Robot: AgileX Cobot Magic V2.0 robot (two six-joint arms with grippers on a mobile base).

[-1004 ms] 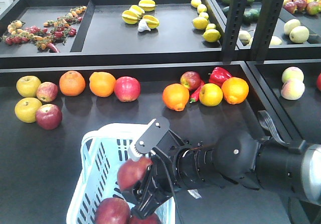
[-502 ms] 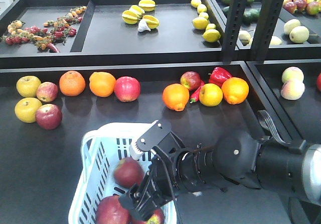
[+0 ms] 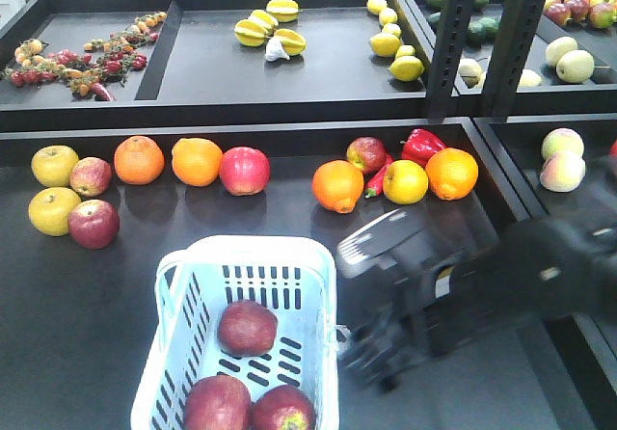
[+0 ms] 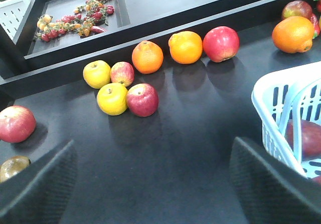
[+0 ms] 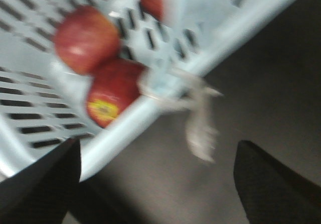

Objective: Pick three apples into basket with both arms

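Note:
The pale blue basket point(image 3: 251, 249) stands at the front of the dark shelf with three dark red apples in it. One apple point(image 3: 248, 327) lies in the middle, and two more apples point(image 3: 217, 403) point(image 3: 282, 409) lie at the near end. My right arm point(image 3: 453, 285) is blurred just right of the basket. In the right wrist view my right gripper point(image 5: 158, 184) is open and empty beside the basket's rim point(image 5: 235, 40), with an apple point(image 5: 113, 91) and the clear film point(image 5: 200, 118) close by. My left gripper point(image 4: 153, 184) is open over bare shelf, left of the basket point(image 4: 288, 76).
Oranges point(image 3: 140, 159), yellow apples point(image 3: 54, 210), loose red apples point(image 3: 93, 223) and a red pepper point(image 3: 420, 146) line the back of the shelf. A raised ledge point(image 3: 241, 121) leads to an upper tray. Black uprights point(image 3: 453, 35) stand at the right.
The right gripper let go of its apple, which now lies in the basket. The right arm has then pulled out of the basket to the right.

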